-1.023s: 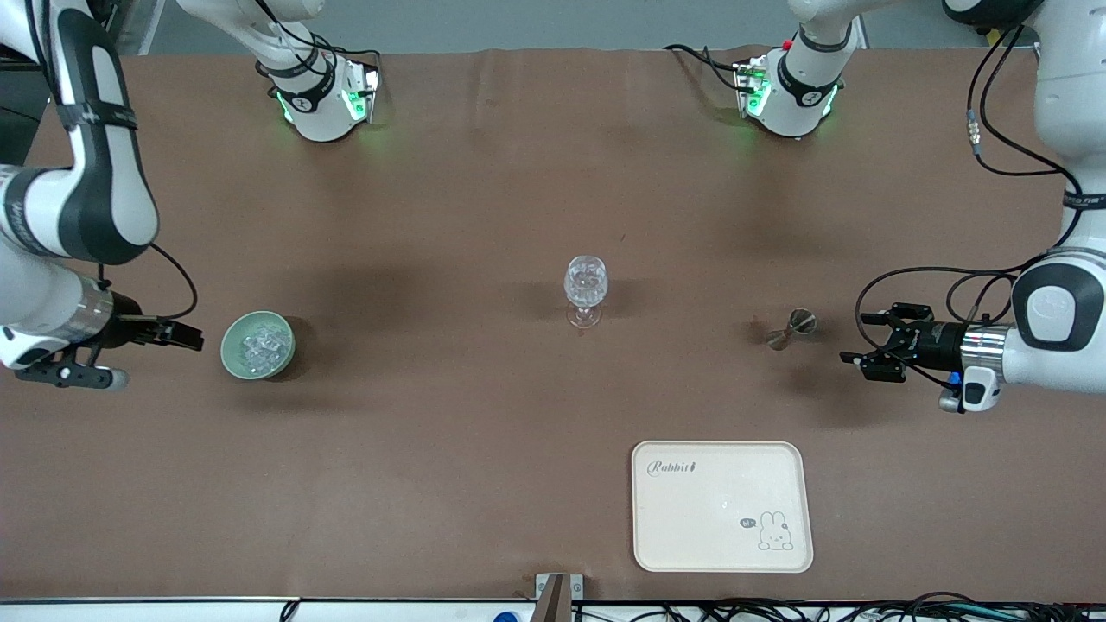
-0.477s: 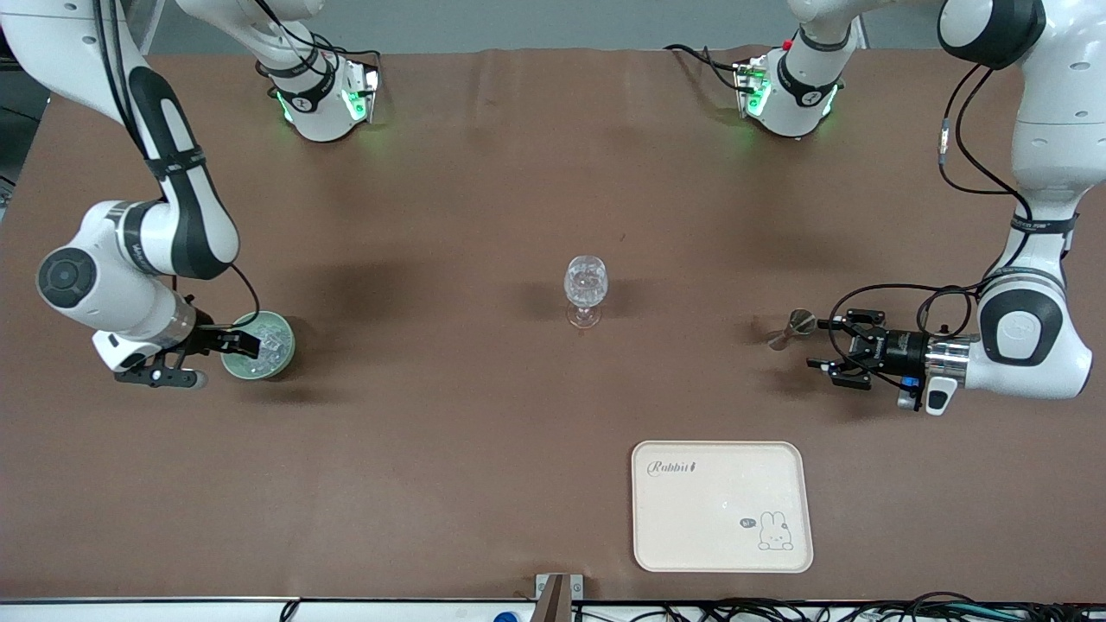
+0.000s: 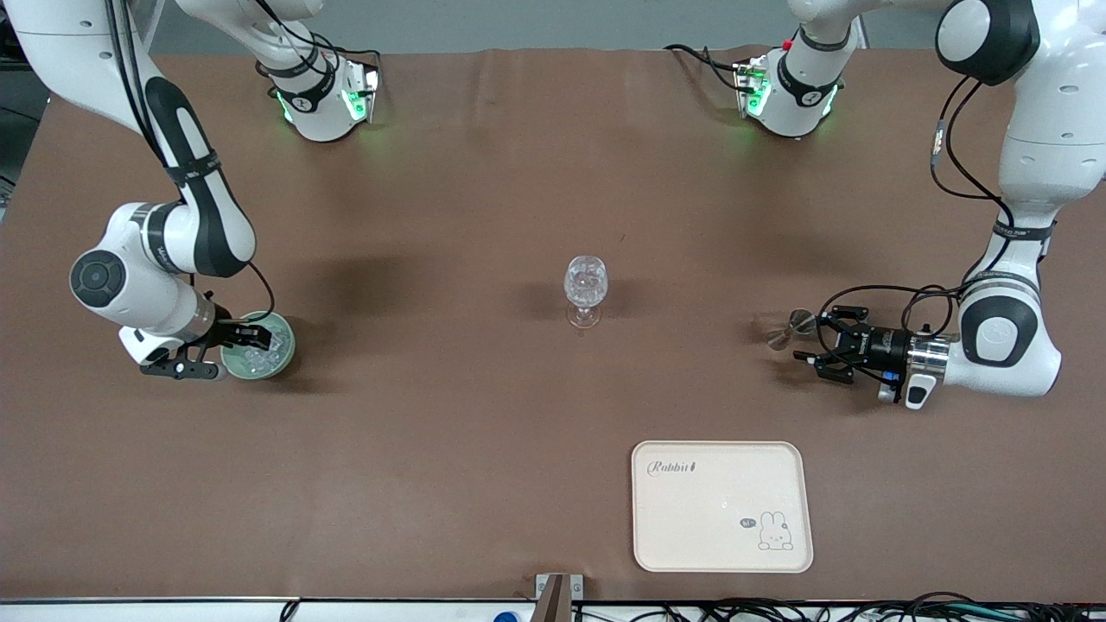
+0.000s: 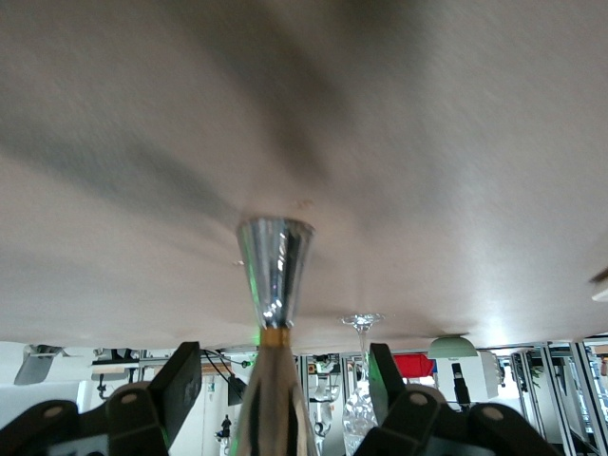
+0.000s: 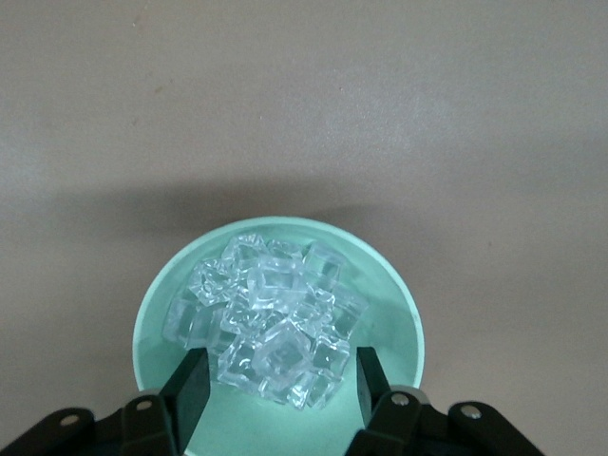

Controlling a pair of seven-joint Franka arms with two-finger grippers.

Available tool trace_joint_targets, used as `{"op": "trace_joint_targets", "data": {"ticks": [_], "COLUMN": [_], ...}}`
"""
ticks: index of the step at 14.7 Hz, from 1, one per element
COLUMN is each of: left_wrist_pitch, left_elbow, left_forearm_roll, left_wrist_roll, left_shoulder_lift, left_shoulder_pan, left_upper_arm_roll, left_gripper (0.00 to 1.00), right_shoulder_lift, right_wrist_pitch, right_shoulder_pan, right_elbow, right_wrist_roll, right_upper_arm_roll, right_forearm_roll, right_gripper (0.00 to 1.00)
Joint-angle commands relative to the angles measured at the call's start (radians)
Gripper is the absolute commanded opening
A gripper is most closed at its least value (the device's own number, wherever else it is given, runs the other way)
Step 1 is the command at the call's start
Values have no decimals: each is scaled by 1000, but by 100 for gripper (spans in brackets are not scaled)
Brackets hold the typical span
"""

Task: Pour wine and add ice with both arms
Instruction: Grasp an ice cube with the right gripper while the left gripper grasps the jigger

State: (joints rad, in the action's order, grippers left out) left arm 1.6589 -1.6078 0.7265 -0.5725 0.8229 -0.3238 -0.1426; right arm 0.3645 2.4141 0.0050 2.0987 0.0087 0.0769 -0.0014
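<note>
Closing fingers [image 5: 195, 385] over ice [image 5: 271, 323], left gripper's [image 3: 816, 349] around jigger [image 4: 271, 285], brown table [image 3: 449, 432]

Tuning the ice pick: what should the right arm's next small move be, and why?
Probably lower a little and close on one cube. The right end effector hangs open over the green bowl, fingers straddling the ice pile. The left end effector is open around the jigger.

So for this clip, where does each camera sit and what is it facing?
Front view: high across the table, facing both arms; bowl, wine glass, jigger, tray.
Left wrist view: on the left arm, left gripper open around the jigger; the wine glass also shows in it.
Right wrist view: right gripper open over ice.
</note>
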Motion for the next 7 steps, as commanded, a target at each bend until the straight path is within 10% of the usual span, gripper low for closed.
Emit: {"op": "trace_joint_targets", "data": {"ticks": [1, 7], "left_wrist_pitch": [-13, -13], "left_elbow": [0, -27], "left_forearm_roll": [18, 54], "left_wrist_roll": [-6, 22], "left_shoulder_lift": [12, 19], "left_shoulder_pan": [-15, -11], "left_upper_arm_roll": [-9, -15], "left_gripper": [74, 63], "right_shoulder_lift": [-18, 19], "right_wrist_pitch": [17, 48], "right_shoulder_pan": [4, 4], "right_elbow": [32, 32], "right_wrist_roll": [0, 4], "right_upper_arm_roll": [1, 1], "right_forearm_roll": [12, 12], "right_gripper": [54, 51]}}
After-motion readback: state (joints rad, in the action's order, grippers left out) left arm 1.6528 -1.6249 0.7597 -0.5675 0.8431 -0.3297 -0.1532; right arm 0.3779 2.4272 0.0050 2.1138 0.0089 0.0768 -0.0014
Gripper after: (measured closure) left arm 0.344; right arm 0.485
